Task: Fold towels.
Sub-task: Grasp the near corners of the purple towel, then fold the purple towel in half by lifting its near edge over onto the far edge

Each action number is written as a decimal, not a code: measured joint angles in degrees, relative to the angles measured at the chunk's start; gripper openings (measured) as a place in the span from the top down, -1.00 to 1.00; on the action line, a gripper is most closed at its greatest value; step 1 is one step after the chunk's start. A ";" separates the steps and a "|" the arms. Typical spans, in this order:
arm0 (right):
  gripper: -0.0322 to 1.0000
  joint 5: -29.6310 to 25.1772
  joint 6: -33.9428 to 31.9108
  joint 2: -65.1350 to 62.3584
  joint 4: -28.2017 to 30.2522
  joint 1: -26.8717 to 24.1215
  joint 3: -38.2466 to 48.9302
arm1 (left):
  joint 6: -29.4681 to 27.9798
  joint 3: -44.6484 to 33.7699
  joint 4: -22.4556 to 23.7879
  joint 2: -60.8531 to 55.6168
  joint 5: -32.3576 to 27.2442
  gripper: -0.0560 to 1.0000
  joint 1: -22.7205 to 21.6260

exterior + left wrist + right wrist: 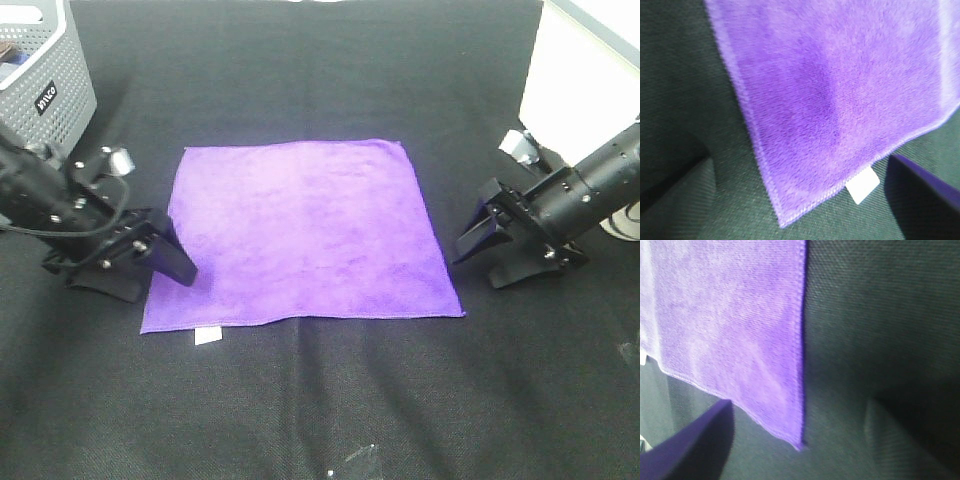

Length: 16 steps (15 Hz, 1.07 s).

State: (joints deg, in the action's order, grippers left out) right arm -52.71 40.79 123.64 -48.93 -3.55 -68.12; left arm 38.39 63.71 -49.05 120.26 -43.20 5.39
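The bright purple towel lies flat and unfolded in the middle of the black cloth-covered table. Its white tag sticks out of the front edge near the front left corner. My left gripper is open and low at the towel's left edge, by that corner. In the left wrist view the corner and tag lie between the open fingers. My right gripper is open just right of the towel's right edge, apart from it. The right wrist view shows the front right corner between its fingers.
A grey perforated basket stands at the back left, close behind the left arm. A white panel stands at the back right. A small shiny scrap lies near the table's front edge.
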 joint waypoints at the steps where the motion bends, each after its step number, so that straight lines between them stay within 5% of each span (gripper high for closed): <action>1: -0.40 0.06 0.00 0.52 -0.80 1.03 0.00 | -1.32 0.17 -0.29 0.57 0.52 -0.54 1.89; 6: -0.23 -0.40 -0.46 3.04 -2.29 9.51 -2.01 | -2.35 0.74 -4.58 2.29 0.29 -0.41 6.36; 8: -0.04 0.74 -2.23 3.15 -1.15 10.14 -2.06 | -2.35 0.74 -5.16 2.92 0.23 -0.14 6.42; 12: 0.63 2.75 -4.47 3.32 2.18 10.14 -2.06 | -2.46 0.40 -5.21 4.24 0.52 0.78 6.59; 16: 0.92 2.46 -6.07 3.55 2.52 10.14 -2.06 | -2.81 0.34 -3.95 3.95 0.00 0.88 6.93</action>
State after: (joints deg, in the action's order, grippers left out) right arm -50.25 34.72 127.20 -46.41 6.59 -70.19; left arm 35.58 64.06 -53.00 124.22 -43.20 12.32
